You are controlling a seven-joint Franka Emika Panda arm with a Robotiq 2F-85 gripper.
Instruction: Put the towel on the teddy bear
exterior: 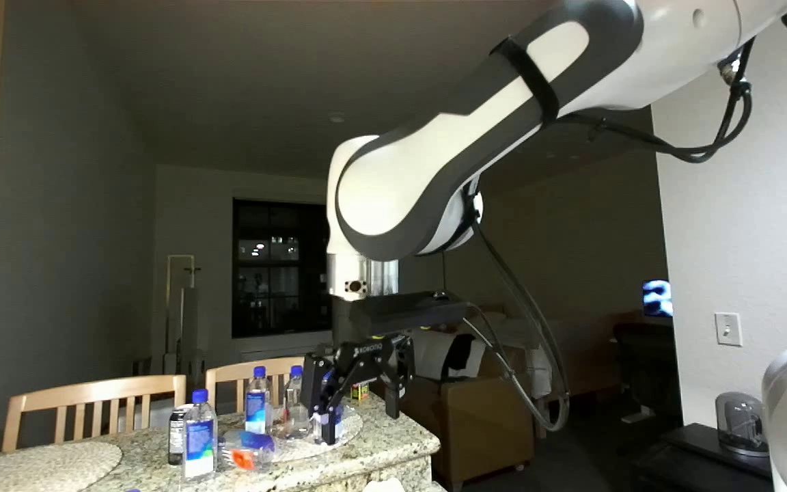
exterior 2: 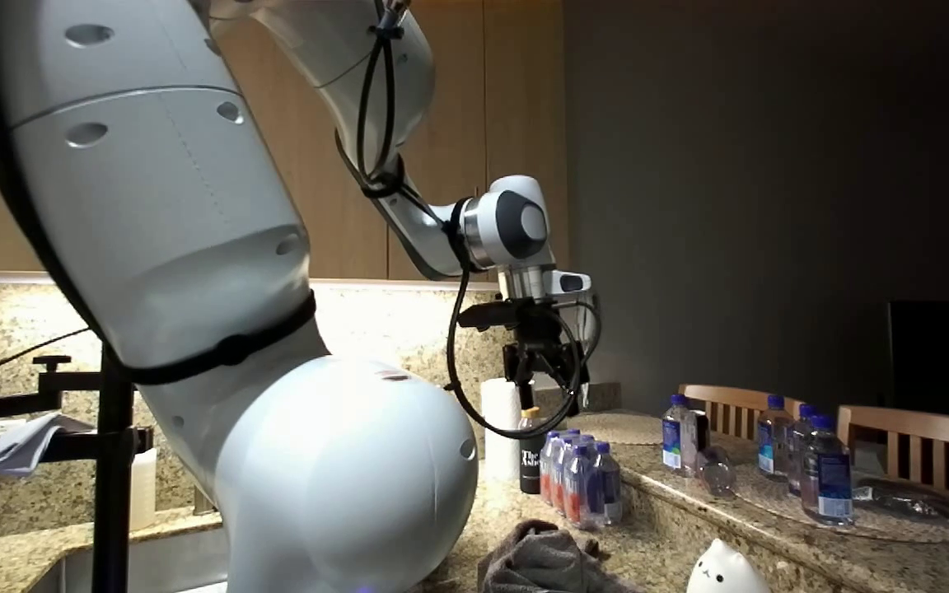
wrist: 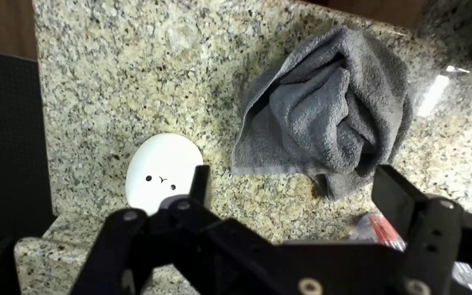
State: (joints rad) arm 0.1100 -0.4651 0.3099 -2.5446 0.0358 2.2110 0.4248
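A towel [wrist: 322, 112] lies crumpled on the counter [wrist: 137, 90] at two o'clock in the wrist view; a white toy [wrist: 163, 167], presumably the bear, sits uncovered at eight; the wide, empty gripper [wrist: 292, 183] hangs above; lifting and draping apparently remain.

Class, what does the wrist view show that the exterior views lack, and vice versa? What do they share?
Only the wrist view: the pale hem of the gray towel.
Only exterior views: a dark window, a white roll and the robot arm.
Shared: towel and white figure, with an exterior view; speckled countertop and gripper, jaws open, with both.
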